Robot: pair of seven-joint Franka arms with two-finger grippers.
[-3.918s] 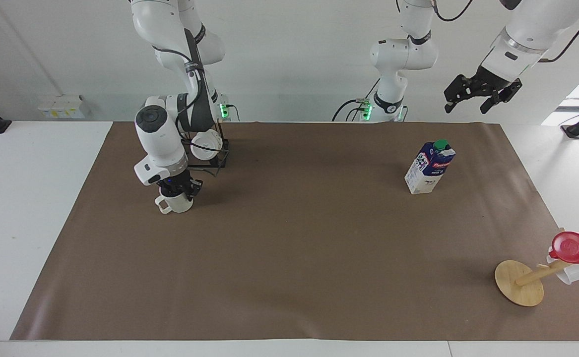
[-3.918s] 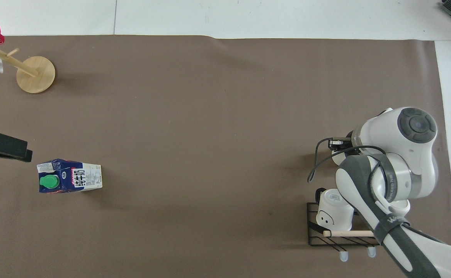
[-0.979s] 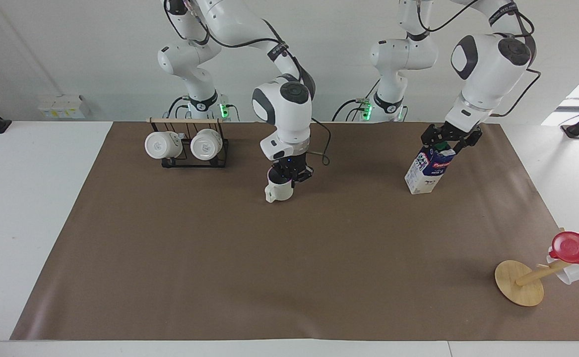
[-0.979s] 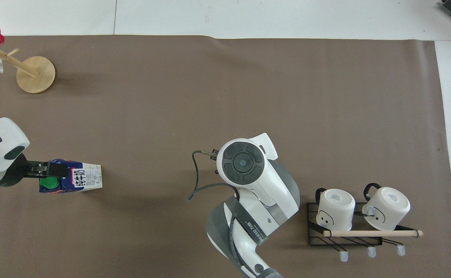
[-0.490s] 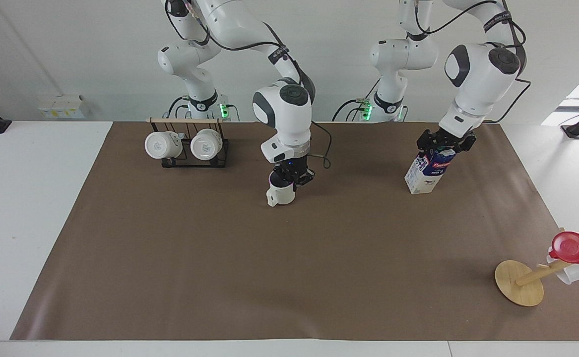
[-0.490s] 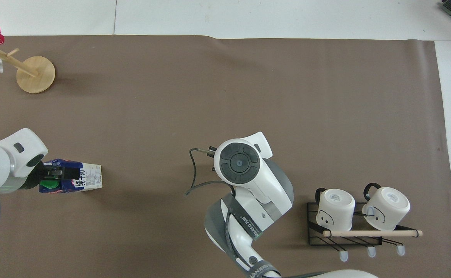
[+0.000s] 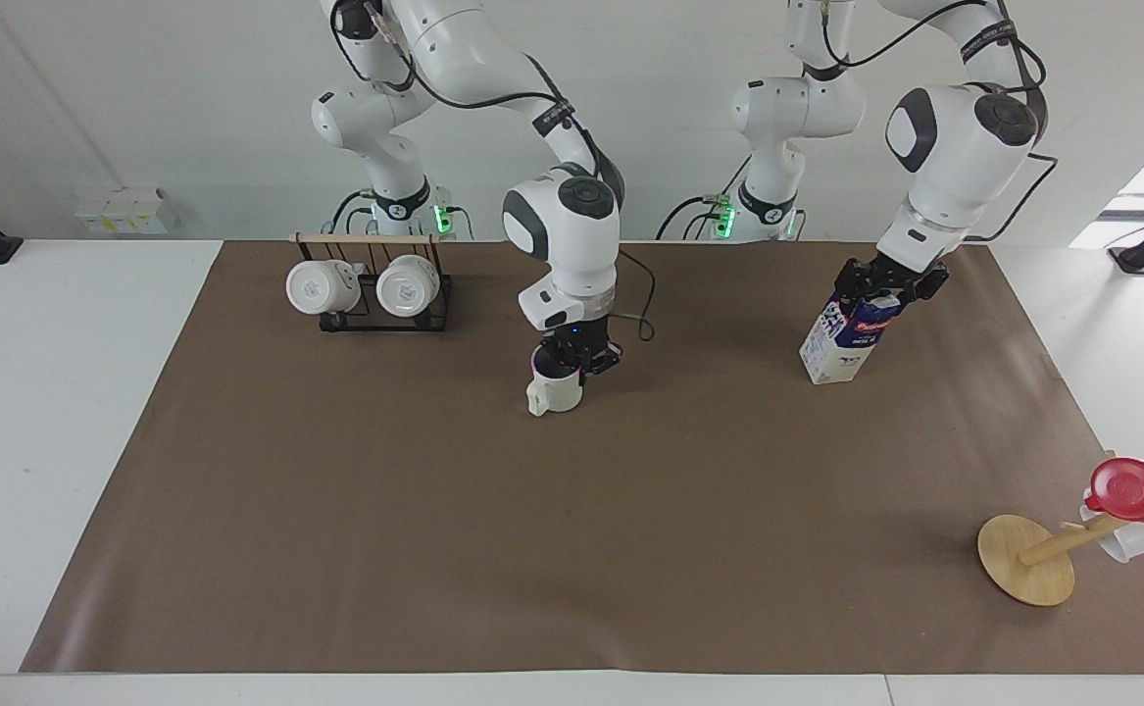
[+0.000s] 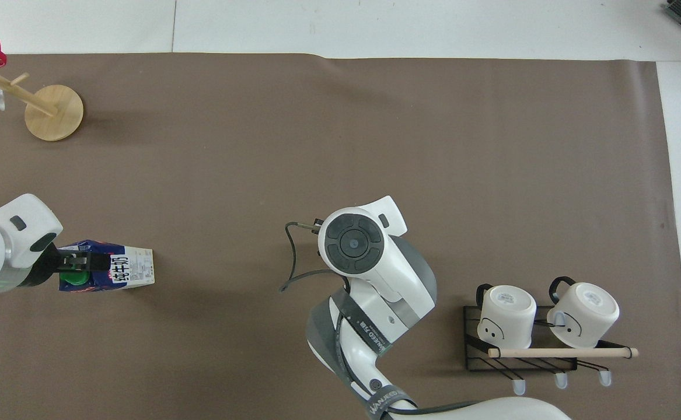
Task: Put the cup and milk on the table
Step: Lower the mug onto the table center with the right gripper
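Observation:
The cup [image 7: 554, 394], a cream-white mug with a loop handle, hangs upright from my right gripper [image 7: 576, 355], which is shut on its rim. It is low over the brown paper of the table [image 7: 572, 529], near the middle; I cannot tell whether it touches. In the overhead view the right arm's wrist hides the cup. The milk [image 7: 841, 343] stands on the paper toward the left arm's end and also shows in the overhead view [image 8: 124, 268]. My left gripper [image 7: 887, 282] is down at the carton's top, around the green cap, and shows there in the overhead view [image 8: 77, 262].
A black wire rack [image 7: 375, 289] with two white mugs stands near the robots toward the right arm's end. A wooden mug tree [image 7: 1025, 559] with a red cup [image 7: 1135, 490] stands farther from the robots at the left arm's end.
My right gripper carried the cup from beside the rack to the middle. My left gripper came down from the air onto the carton's top. The carton has not moved.

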